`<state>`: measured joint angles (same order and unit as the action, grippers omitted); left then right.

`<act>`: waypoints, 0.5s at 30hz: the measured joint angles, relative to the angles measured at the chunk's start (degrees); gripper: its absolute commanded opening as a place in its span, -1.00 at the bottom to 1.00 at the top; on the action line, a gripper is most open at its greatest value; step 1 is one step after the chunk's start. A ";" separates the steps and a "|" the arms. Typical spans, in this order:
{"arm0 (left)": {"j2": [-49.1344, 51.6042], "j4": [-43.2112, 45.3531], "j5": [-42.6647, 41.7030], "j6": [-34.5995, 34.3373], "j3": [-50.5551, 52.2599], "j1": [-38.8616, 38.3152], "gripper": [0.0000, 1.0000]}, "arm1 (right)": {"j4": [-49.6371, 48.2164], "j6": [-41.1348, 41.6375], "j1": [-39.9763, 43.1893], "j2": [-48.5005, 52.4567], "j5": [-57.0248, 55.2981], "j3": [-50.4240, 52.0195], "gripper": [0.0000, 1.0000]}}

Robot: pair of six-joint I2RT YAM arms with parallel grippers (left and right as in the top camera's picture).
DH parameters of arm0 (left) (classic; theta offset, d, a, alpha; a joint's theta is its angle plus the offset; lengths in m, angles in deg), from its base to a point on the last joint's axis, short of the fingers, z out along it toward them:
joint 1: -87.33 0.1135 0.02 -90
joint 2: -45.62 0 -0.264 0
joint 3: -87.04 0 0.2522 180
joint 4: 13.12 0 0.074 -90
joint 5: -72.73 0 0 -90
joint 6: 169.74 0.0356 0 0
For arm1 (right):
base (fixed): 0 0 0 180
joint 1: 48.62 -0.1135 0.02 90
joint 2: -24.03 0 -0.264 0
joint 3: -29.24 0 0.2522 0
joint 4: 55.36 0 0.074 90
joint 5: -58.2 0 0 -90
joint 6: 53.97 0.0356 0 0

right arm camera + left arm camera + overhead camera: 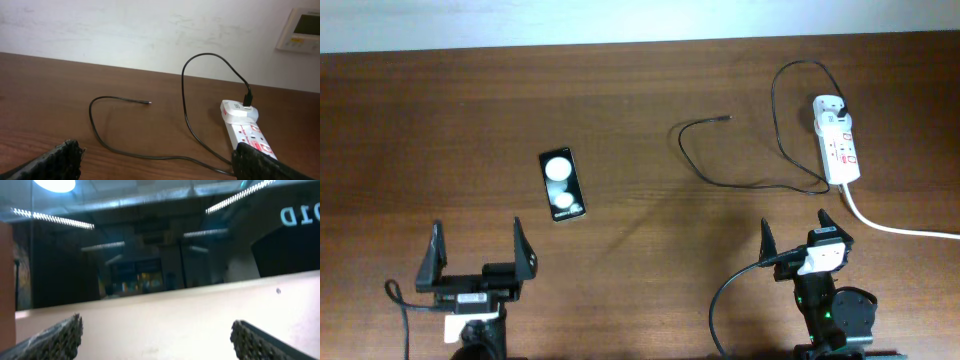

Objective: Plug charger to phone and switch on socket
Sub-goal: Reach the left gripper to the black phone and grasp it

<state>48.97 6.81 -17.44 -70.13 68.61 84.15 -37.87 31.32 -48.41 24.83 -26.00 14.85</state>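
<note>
On your left, the left gripper (478, 255) sits at the near edge of the table (420, 120), jaws spread wide and holding nothing. Its wrist camera looks out at the room, not down, so you see only its own fingertips (55, 340) there and none of the task's things.

A little to the right and further in, the phone (562, 184) lies flat on the wood, face up and slightly angled. Nothing is touching it and no cable reaches it.

Move right again and you come to the charger (740, 186), a thin black cable looping loosely across the table. Its connector tip (728, 118) lies free on the wood, pointing right, well apart from the phone. The right wrist view shows the same tip (149, 103) bare on the table.

Furthest right, the socket (840, 145) lies lengthwise with its white cord (900, 228) running off the edge. The charger's plug head (844, 106) appears already seated in the far end of the strip. You cannot tell from these views whether its red switches are on or off.

The right gripper (798, 240) waits near the socket's near end, also wide open and empty.

By my reading, only the mains end is in place. You have yet to pick up the tip, plug it into the phone, and press the switch.
</note>
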 measured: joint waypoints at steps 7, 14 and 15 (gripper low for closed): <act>27.63 -33.57 -2.49 -0.87 -36.35 0.00 0.98 | 0.04 0.00 0.00 -0.17 -0.02 0.00 0.97; 60.02 -77.70 -13.92 -5.90 -76.98 0.09 0.98 | 0.07 0.00 0.00 -0.11 -0.04 0.00 0.97; 62.14 -82.49 -15.98 -6.08 -77.44 0.09 0.98 | 0.09 0.00 0.00 -0.11 -0.04 0.00 0.97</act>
<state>111.11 -75.68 -33.41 -76.21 -8.83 84.24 -37.79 31.32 -48.41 24.72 -26.04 14.85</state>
